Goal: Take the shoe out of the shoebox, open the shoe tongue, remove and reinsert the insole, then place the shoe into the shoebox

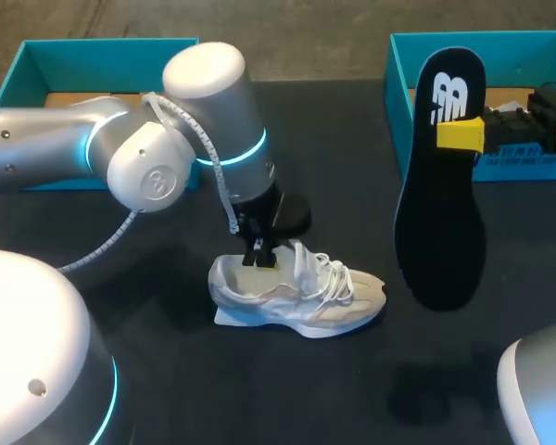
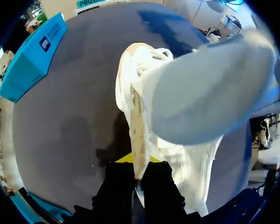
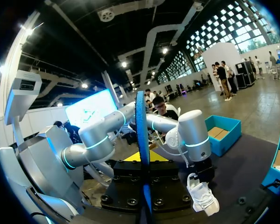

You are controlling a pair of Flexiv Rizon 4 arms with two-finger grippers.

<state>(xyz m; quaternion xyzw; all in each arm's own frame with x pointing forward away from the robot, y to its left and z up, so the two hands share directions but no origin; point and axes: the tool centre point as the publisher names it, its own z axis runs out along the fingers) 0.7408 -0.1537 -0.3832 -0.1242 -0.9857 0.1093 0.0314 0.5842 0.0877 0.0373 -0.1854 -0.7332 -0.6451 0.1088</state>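
Seen from above, the left gripper (image 1: 259, 258) is clenched on the collar at the side of the white shoe (image 1: 306, 297), which stands on the table (image 1: 167, 315), probably to steady it for reinsertion. The right gripper (image 1: 463, 134) grasps the black insole (image 1: 440, 222) near its heel end and hangs it well apart from the shoe. In the left wrist view the collar edge runs between the closed fingers. In the right wrist view the insole stands edge-on between the fingers, with the shoe ahead and lower.

A black, matte table (image 1: 287, 399) under even light
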